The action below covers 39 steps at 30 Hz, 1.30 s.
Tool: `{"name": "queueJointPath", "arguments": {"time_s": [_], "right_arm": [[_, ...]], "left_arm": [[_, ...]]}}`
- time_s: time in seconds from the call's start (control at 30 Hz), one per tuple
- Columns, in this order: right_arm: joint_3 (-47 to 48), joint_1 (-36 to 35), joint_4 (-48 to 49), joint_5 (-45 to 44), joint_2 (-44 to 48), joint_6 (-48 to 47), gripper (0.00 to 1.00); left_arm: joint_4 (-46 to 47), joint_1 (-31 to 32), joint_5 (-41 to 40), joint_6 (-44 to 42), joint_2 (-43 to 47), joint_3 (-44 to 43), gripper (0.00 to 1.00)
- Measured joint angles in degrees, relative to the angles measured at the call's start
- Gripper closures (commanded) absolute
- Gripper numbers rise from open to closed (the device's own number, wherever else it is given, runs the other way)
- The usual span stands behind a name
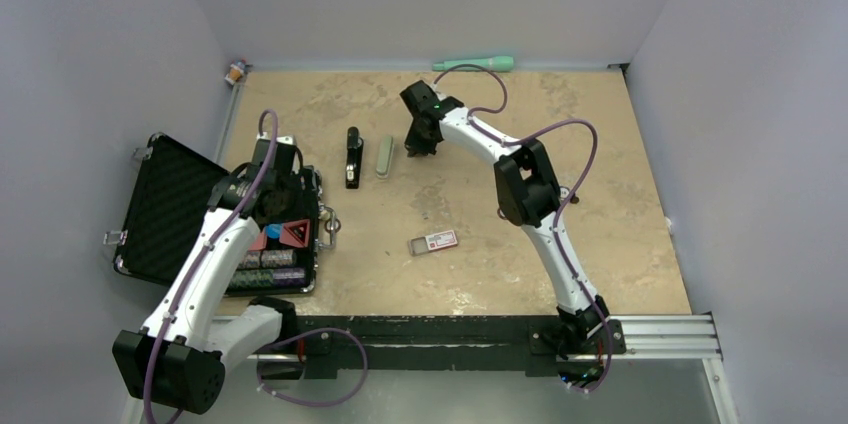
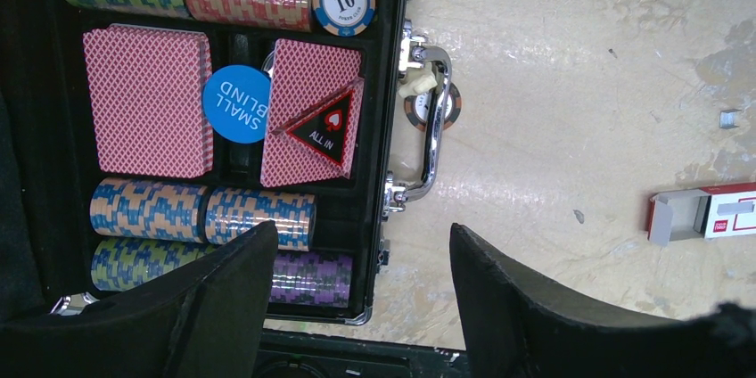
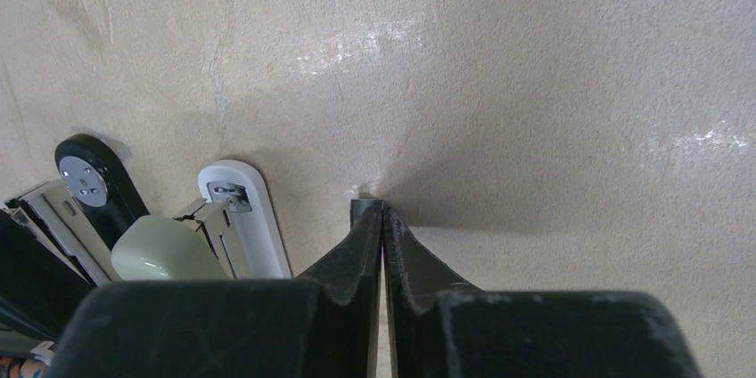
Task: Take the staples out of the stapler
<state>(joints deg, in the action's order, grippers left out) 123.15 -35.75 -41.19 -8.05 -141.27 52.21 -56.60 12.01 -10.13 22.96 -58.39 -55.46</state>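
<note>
The black stapler (image 1: pixel 353 156) lies on the table left of centre; in the right wrist view it (image 3: pixel 89 184) sits at the far left with its metal track exposed. My right gripper (image 1: pixel 420 144) is down at the table just right of the sage-green piece (image 1: pixel 385 157). Its jaws (image 3: pixel 382 210) are shut, with a tiny dark-grey strip, which looks like the staples (image 3: pixel 365 209), pinched at the very tips. My left gripper (image 2: pixel 363 228) is open and empty above the right edge of the poker case (image 2: pixel 392 84).
The open black case (image 1: pixel 165 206) holds chips and cards at the left. An open cardboard box with a red-and-white label (image 1: pixel 434 242) lies mid-table, with a tiny grey metal bit (image 2: pixel 729 118) near it. A teal tube (image 1: pixel 475 64) rests against the back wall.
</note>
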Motion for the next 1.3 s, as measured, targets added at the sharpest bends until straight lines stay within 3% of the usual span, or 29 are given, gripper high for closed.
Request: {"name": "queueJointPath", "arguments": {"time_s": [0.23,0.73,0.97,1.17,1.3], "right_arm": [[-0.2,0.0,0.1,0.0,0.0,-0.6,1.00],[-1.8,-0.2,1.4,-1.5,2.8,-6.4,1.00],[-6.0,-0.2,3.5,-1.9,14.2,-10.9,1.00],[-11.8,-0.2,5.0,-1.5,25.3,-14.4,1.00],[-16.9,-0.3,5.0,-1.0,31.0,-15.8,1.00]], "left_arm": [[0.0,0.0,0.5,0.0,0.0,0.0,0.27],[0.2,0.0,0.8,0.0,0.0,0.0,0.28],[0.2,0.0,0.8,0.0,0.0,0.0,0.28],[0.2,0.0,1.1,-0.3,0.0,0.0,0.14],[0.2,0.0,1.6,-1.0,0.0,0.0,0.12]]}}
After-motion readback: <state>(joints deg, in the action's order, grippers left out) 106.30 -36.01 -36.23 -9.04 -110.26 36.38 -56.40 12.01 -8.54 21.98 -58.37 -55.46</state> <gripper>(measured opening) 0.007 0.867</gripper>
